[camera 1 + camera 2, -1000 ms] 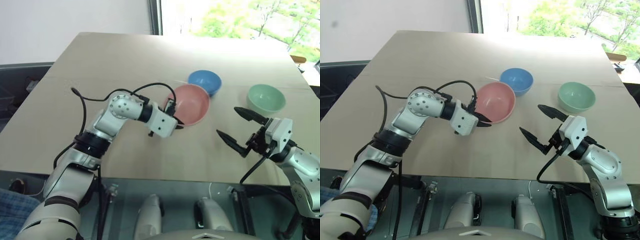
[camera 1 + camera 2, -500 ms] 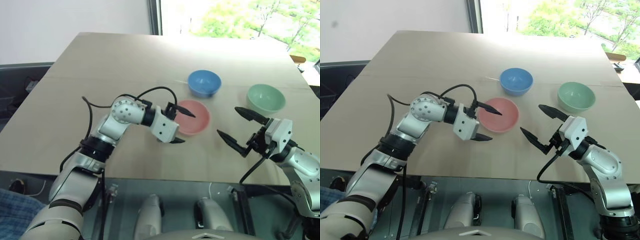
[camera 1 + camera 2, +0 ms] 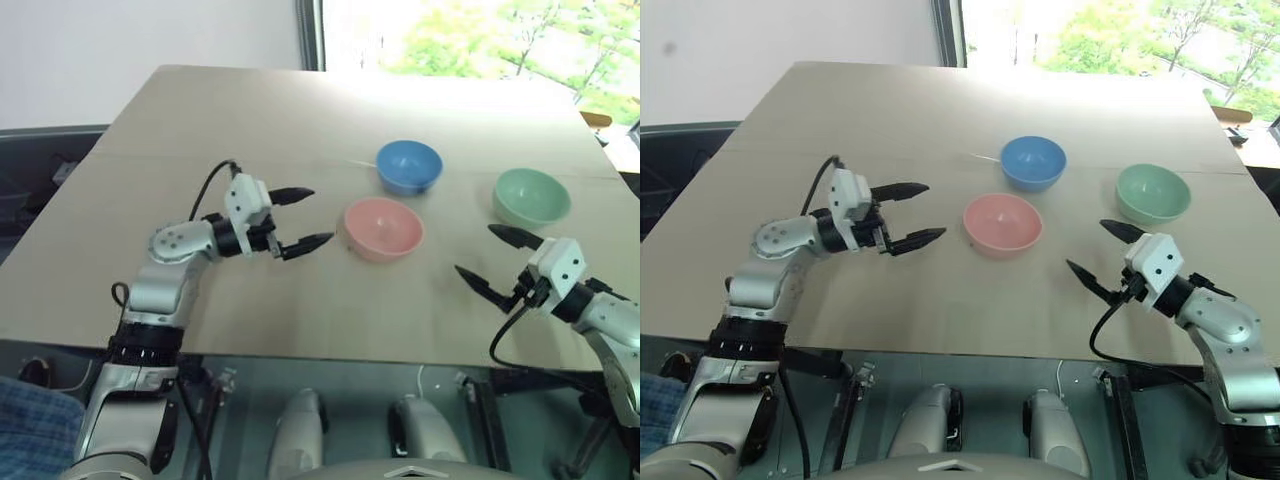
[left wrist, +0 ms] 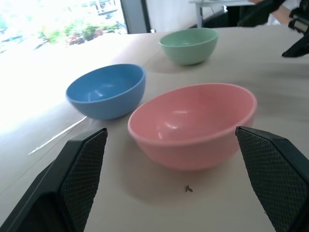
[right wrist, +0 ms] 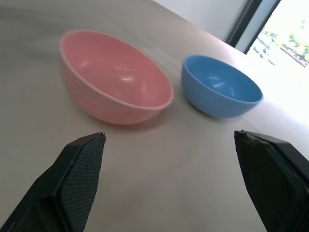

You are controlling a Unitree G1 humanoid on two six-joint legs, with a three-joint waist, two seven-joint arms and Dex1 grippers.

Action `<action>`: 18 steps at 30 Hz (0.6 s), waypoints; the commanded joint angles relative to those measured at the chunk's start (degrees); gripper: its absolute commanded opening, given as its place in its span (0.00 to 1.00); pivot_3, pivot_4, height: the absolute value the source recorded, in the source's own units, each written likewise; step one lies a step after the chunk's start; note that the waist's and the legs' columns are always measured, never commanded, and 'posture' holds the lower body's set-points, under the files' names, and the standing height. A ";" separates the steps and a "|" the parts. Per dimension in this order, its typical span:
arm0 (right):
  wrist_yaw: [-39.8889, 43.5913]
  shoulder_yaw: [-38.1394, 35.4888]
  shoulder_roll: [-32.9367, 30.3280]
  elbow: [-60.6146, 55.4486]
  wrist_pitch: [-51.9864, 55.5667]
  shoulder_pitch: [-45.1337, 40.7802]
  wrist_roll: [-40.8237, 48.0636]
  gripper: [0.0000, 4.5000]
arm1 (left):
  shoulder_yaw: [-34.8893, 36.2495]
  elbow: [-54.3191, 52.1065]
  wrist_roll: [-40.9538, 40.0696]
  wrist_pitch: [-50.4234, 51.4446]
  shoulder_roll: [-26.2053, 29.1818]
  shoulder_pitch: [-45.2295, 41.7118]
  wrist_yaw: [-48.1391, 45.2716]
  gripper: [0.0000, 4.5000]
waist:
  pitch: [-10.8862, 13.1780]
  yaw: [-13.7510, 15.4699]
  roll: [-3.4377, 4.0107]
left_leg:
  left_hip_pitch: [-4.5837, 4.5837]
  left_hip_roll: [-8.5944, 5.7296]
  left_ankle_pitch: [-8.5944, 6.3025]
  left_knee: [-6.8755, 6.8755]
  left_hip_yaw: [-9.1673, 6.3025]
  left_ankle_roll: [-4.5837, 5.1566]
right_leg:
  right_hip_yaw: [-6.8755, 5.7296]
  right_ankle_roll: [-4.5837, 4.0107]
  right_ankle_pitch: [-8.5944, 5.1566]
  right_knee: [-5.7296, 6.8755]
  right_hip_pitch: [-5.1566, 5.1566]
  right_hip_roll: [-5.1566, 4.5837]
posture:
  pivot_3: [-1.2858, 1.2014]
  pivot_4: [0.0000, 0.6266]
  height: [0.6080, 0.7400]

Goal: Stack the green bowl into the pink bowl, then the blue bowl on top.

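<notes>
three bowls apart on the table, both grippers empty

little is hidden here. the right arm runs off the picture's edge at the elbow, and in the left wrist view a dark tip of the right gripper shows at the far corner, too cut off to read. a thin pale streak lies on the table (image 3: 200, 120) just beside the blue bowl; what it is cannot be made out. a tiny dark speck sits on the wood just in front of the pink bowl in the left wrist view.

the pink bowl (image 3: 382, 228) is the landmark: small, round, smooth, pale salmon, standing upright and empty near the middle of the table. the blue bowl (image 3: 409, 165) is bright sky-blue, the same size, upright and empty, just behind the pink bowl and slightly to its right, not touching it. the green bowl (image 3: 532, 196) is pale mint, same size, upright and empty, well apart to the right of the pink bowl.

the left gripper (image 3: 303, 216) hangs level to the left of the pink bowl, pointing toward it, its two black fingers spread wide and holding nothing. the right gripper (image 3: 497, 260) sits to the right of the pink bowl and nearer the table's front edge, below the green bowl, also pointing inward, fingers wide apart and empty.
</notes>
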 commanded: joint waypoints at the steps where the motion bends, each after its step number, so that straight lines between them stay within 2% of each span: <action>1: -0.27 -2.38 -4.36 6.49 -0.79 -3.32 -3.94 1.00 | 7.60 -8.49 -8.20 3.62 0.27 5.45 1.68 1.00 | 0.00 -0.10 0.00 | 0.02 0.00 0.00 0.05 0.03 0.00 | 0.04 0.00 0.00 0.04 0.00 -0.01 | 0.52 0.24 1.00; 4: -1.19 -2.13 -7.12 13.76 -3.05 -8.77 -7.45 1.00 | 10.36 -11.08 -11.15 6.24 1.20 9.57 1.62 1.00 | 0.01 -0.75 0.02 | 0.08 0.00 -0.01 0.08 0.09 0.01 | 0.09 0.00 0.00 0.15 -0.01 -0.01 | 0.52 0.24 1.00; 9: -1.89 0.37 -9.51 25.35 -7.52 -16.87 -12.90 1.00 | 10.84 -14.20 -12.96 7.71 1.41 12.84 0.59 1.00 | 0.01 -1.13 0.01 | 0.09 0.00 0.00 0.14 0.01 0.01 | 0.05 -0.01 -0.01 0.27 0.00 0.00 | 0.52 0.24 1.00; 18: 2.30 7.23 -11.69 44.72 -12.77 -29.11 -19.36 1.00 | 9.71 -14.46 -13.56 8.34 1.45 12.20 -0.62 1.00 | 0.01 -1.61 0.02 | 0.08 0.00 -0.01 0.16 0.06 0.01 | 0.10 -0.01 -0.01 0.27 -0.01 -0.01 | 0.52 0.24 1.00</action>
